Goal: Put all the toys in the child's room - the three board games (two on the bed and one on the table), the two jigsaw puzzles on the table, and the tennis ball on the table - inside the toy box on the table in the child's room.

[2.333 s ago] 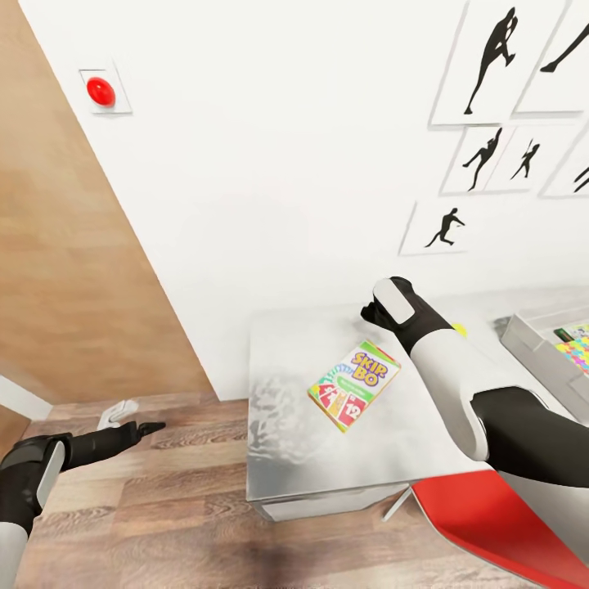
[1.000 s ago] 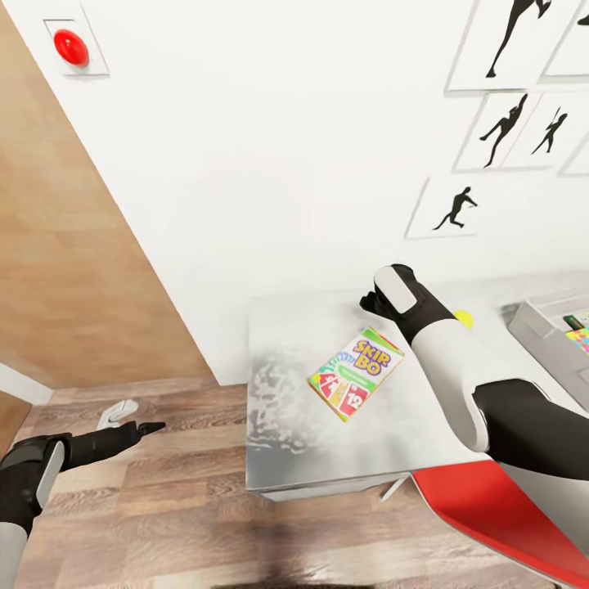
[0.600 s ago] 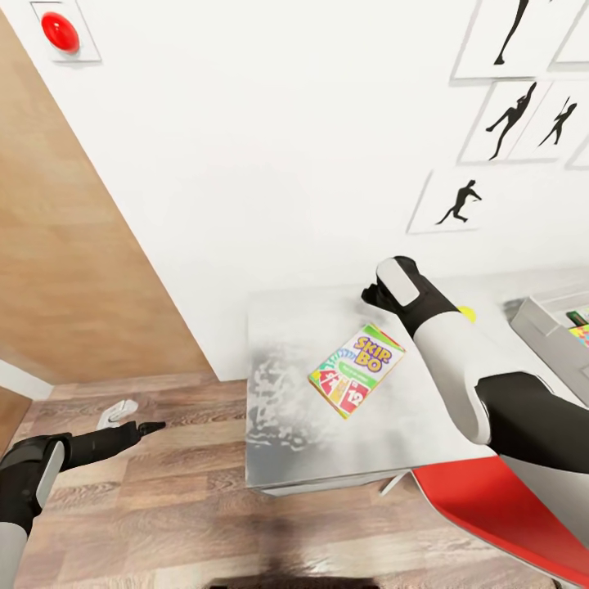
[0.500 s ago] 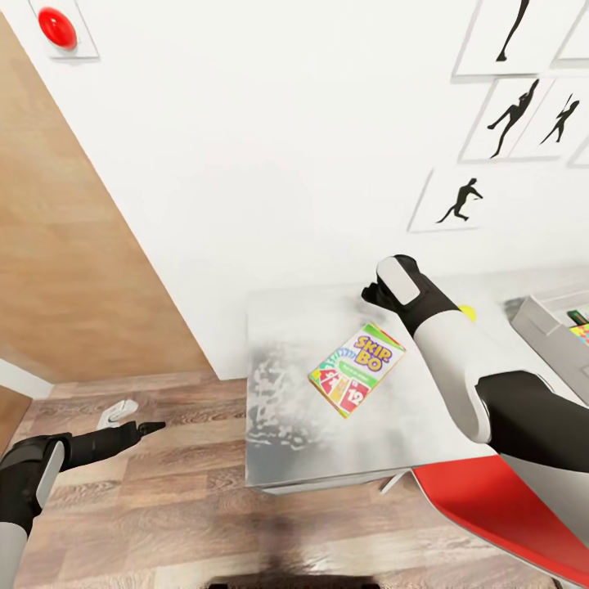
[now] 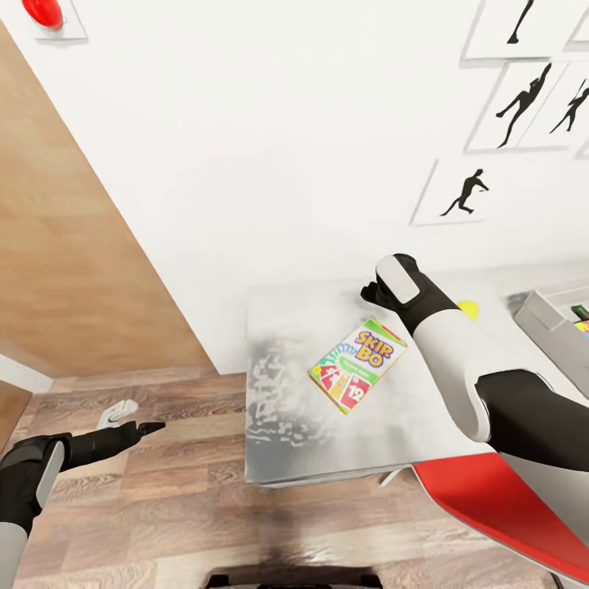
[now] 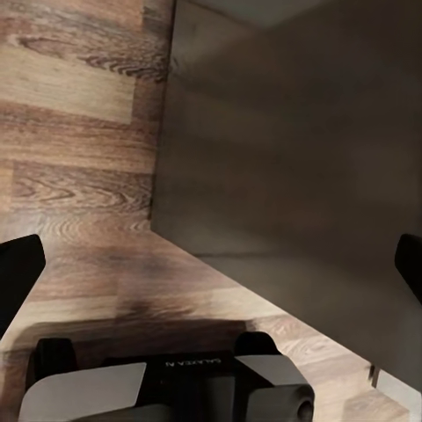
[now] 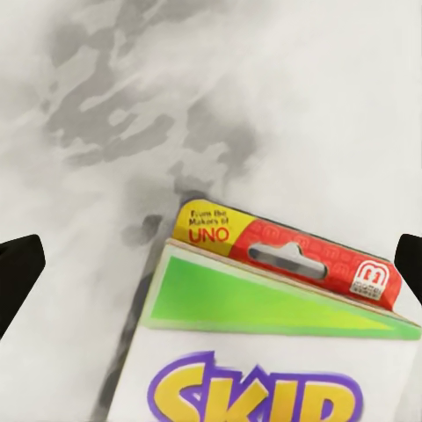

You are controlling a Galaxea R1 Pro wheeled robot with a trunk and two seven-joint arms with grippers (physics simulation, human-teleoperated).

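The SKIP-BO board game (image 5: pixel 357 364) lies flat on the pale table (image 5: pixel 294 425), near its left end. My right gripper (image 5: pixel 370 296) hovers just beyond the box's far end, pointing down. In the right wrist view the box (image 7: pixel 264 334) lies below the open right gripper (image 7: pixel 211 268), with nothing between the fingers. The tennis ball (image 5: pixel 468 309) rests on the table behind my right forearm. The grey toy box (image 5: pixel 546 317) is at the right edge, with a sliver of bright colour inside. My left gripper (image 5: pixel 147 427) is open, low over the wooden floor (image 6: pixel 79 176).
A red chair seat (image 5: pixel 491 507) juts out under the table's near right corner. The white wall with silhouette pictures (image 5: pixel 466 192) stands right behind the table. A wood panel (image 5: pixel 74 270) closes the left side. A small white object (image 5: pixel 119 411) lies on the floor.
The whole picture has slid upward and slightly right, so the camera moved. The right arm, the SKIP-BO box and the left arm keep their places relative to each other.
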